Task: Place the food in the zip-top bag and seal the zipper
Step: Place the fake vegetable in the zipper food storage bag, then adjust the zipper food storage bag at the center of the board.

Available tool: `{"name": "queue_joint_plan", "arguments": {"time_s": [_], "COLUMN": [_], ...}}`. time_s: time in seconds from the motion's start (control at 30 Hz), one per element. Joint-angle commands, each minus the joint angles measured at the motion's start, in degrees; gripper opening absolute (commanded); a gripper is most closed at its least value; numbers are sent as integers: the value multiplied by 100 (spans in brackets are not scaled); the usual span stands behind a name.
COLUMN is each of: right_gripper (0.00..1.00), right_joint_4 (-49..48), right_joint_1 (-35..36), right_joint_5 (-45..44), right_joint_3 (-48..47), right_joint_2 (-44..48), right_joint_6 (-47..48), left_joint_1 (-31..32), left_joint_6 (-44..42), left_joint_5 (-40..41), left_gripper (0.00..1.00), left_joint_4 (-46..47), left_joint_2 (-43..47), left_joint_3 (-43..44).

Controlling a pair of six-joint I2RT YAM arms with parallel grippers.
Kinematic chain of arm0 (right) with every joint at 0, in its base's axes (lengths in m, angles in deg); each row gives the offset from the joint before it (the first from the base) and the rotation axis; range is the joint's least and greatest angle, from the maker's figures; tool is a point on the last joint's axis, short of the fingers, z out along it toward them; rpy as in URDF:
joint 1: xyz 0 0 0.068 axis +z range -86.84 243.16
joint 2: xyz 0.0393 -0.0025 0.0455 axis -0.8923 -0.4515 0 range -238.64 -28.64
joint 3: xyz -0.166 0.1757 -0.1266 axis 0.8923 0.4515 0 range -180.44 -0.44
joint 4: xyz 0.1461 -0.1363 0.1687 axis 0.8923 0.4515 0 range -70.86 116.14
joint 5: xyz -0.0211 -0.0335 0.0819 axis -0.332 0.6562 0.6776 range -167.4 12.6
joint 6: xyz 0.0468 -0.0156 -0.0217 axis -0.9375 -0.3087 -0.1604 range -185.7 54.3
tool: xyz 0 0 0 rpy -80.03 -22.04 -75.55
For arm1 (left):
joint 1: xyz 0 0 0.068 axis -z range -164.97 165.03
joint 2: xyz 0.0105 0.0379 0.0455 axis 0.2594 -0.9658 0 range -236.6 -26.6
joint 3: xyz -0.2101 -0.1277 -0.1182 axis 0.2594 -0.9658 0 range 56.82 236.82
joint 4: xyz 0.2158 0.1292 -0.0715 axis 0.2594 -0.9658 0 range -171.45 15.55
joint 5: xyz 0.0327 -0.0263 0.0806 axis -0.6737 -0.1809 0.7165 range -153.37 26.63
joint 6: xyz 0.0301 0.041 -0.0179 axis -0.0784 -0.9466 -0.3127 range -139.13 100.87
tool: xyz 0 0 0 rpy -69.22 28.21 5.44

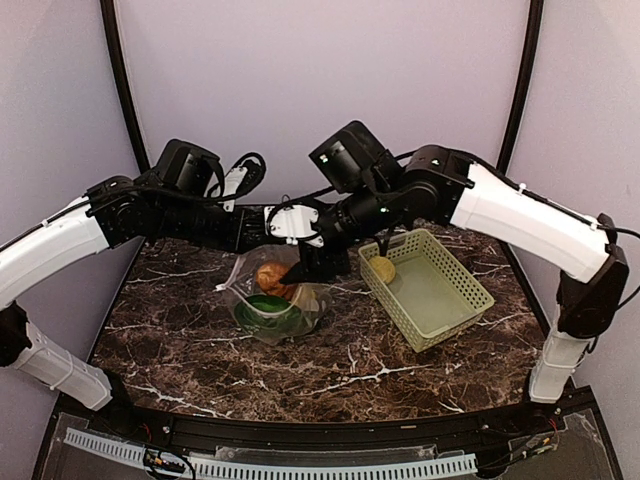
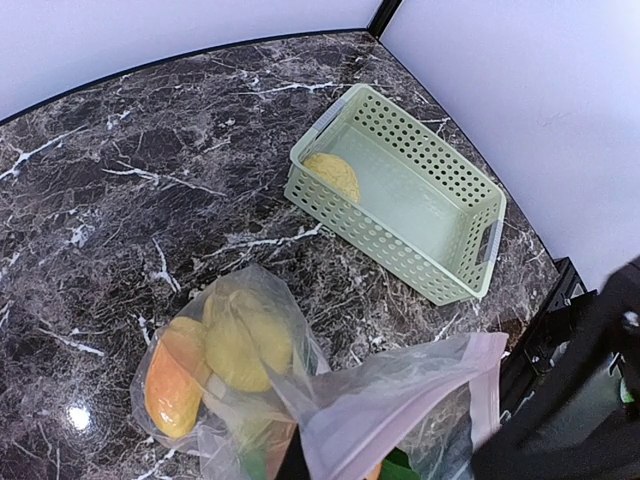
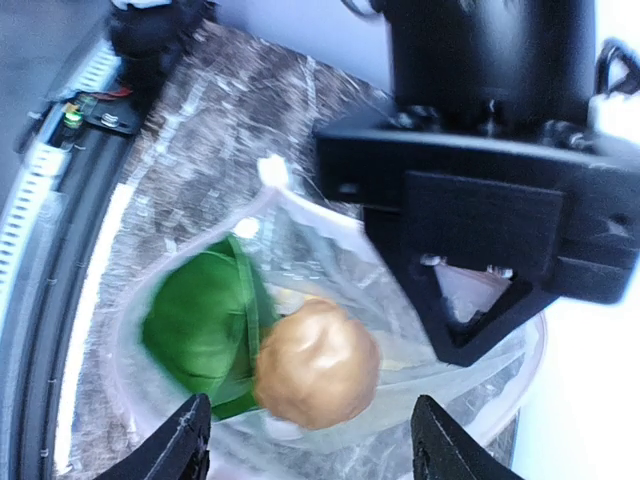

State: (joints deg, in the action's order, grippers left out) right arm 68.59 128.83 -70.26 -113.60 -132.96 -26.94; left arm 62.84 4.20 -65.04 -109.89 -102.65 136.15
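Where the arms meet: over the zip-top bag [image 2: 280, 400], which lies on the marble surface [image 1: 350, 370] near the middle of the top view.
Left end effector [image 3: 470, 330]: clenched on the bag's mouth edge, holding that edge up off the surface.
Right end effector [image 3: 312, 445]: released, fingers spread wide and pointing down into the open mouth, gripping nothing.
Potato [image 3: 315, 365]: inside the bag, directly under the gap between the right fingers; it does not touch them.
Green pepper [image 3: 200, 325]: inside the bag, against the potato, at its 6 o'clock in the top view.
Lemons [image 2: 245, 345]: packed at the bag's closed end; their count is unclear through the film.
Orange piece [image 2: 170, 390]: inside the bag, touching the lemons at their 8 o'clock in the left wrist view.
Zipper [image 2: 420, 400]: pinkish strip along the raised mouth edge, unsealed, the mouth gaping.
Basket [image 2: 400, 255]: at 3 o'clock of the bag in the top view, apart from it.
Lone lemon [image 2: 332, 175]: inside the basket, at its 9 o'clock end in the top view.
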Motion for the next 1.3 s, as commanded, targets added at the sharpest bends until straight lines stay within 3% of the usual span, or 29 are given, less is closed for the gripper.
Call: {"name": "queue_joint_plan", "arguments": {"time_s": [0.0, 0.27, 0.57, 0.67, 0.87, 0.97, 1.07, 1.27], "right_gripper": [61, 54, 52, 39, 0, 0, 0, 0], "right_joint_4": [465, 1011, 1408, 1401, 1062, 669, 492, 273], "right_joint_1": [7, 119, 378, 401, 464, 464, 418, 412], "right_joint_5": [1154, 1149, 322, 176, -281, -681, -747, -891], "right_joint_3": [227, 31, -159, -132, -276, -553, -869, -381], "right_joint_2": [589, 203, -413, -429, -232, -20, 33, 19], "right_joint_6": [166, 453, 685, 709, 888, 988, 901, 870], "left_joint_1": [21, 20, 25, 19, 18, 17, 13, 18], "left_joint_6": [-66, -33, -33, -37, -172, -223, -172, -198], "left_joint_5": [-16, -59, -135, -142, -139, 43, -35, -314], "left_gripper": [1, 1, 1, 1, 1, 1, 1, 1], "left_joint_4": [47, 133, 107, 89, -118, -225, 126, -237], "left_joint_2": [159, 73, -54, -66, -166, -198, -162, -724], "left_joint_3": [-84, -57, 30, 37, 410, 660, 342, 579]}}
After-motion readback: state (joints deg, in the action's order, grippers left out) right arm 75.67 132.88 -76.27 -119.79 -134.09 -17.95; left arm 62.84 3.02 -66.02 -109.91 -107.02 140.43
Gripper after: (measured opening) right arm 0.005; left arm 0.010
